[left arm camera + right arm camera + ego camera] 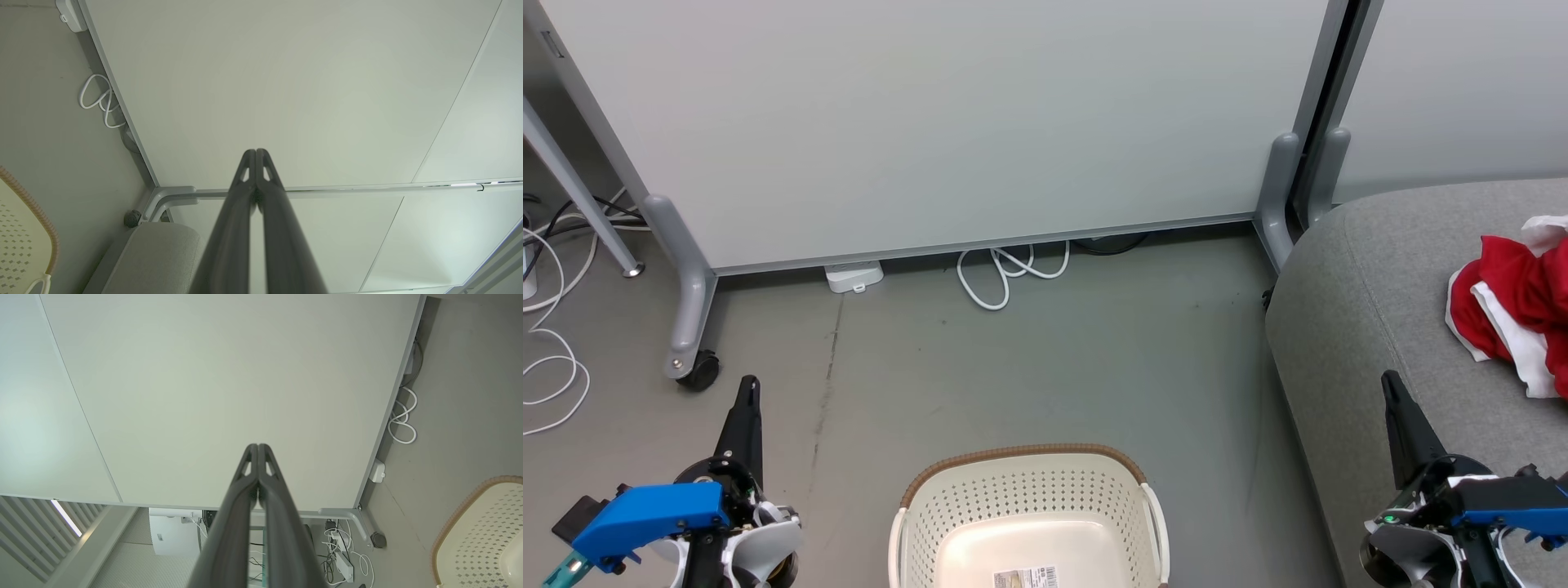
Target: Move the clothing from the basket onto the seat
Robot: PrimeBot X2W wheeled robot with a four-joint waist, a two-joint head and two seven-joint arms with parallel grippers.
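The cream perforated basket [1029, 510] with a brown rim stands on the floor at the bottom middle, with nothing in it but its bottom label. Red clothing with white trim [1515, 306] lies bunched on the light grey seat [1372, 310] at the right edge. My left gripper [748, 390] is shut at the lower left, left of the basket, holding nothing. My right gripper [1390, 384] is shut at the lower right, over the seat's front edge and holding nothing. In the wrist views both finger pairs, left gripper [255, 152] and right gripper [258, 446], press together against a pale panel. The basket rim [28, 204] and rim [461, 506] show at the sides.
A white partition panel on castered grey legs [690, 327] stands behind the basket. White cables [1005, 273] and a small white box [854, 276] lie at its foot, and more cables [547, 327] trail at the far left. Grey floor [1054, 367] lies between the basket and the panel.
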